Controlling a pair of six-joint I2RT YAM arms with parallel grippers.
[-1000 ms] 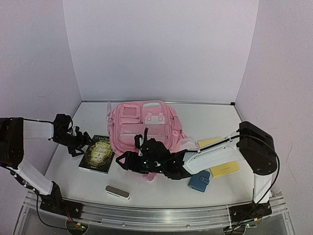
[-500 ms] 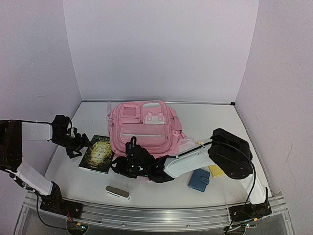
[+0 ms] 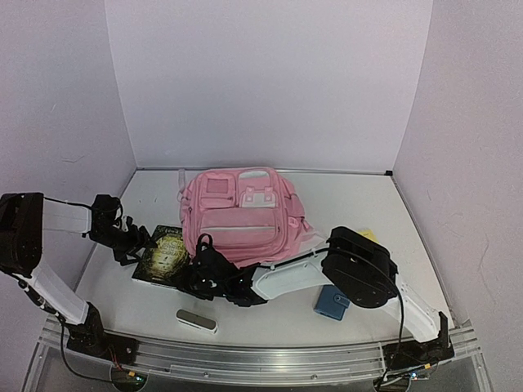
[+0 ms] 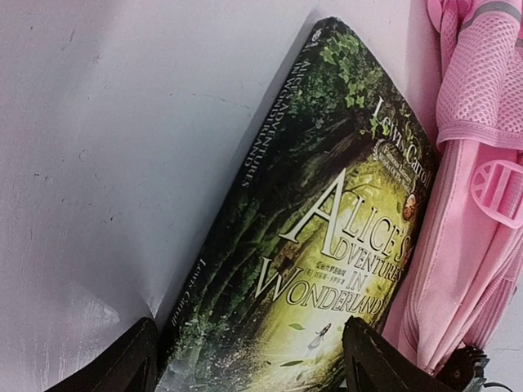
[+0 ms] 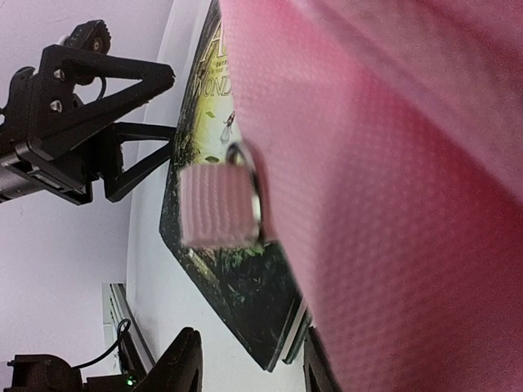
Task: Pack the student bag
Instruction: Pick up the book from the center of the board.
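The pink student bag (image 3: 241, 214) lies flat in the middle of the table, front pockets up. A dark green book, Alice's Adventures in Wonderland (image 3: 163, 253), lies against its left side. My left gripper (image 3: 135, 242) is open at the book's left end. In the left wrist view its left fingertip is beside the book's spine, its right one over the cover. My right gripper (image 3: 192, 273) is open and low at the bag's front left corner. In the right wrist view it (image 5: 249, 371) points at the book's corner (image 5: 237, 302), beside the bag's fabric (image 5: 392, 204) and a pink pull tab (image 5: 219, 206).
A grey oblong case (image 3: 197, 321) lies near the front edge. A blue wallet (image 3: 333, 302) lies front right, partly under the right arm. A yellow pad (image 3: 365, 235) peeks out behind that arm. The right arm stretches across the table in front of the bag.
My right gripper has swept left along the bag's front edge to the book's near corner. My left gripper has edged right onto the book's end.
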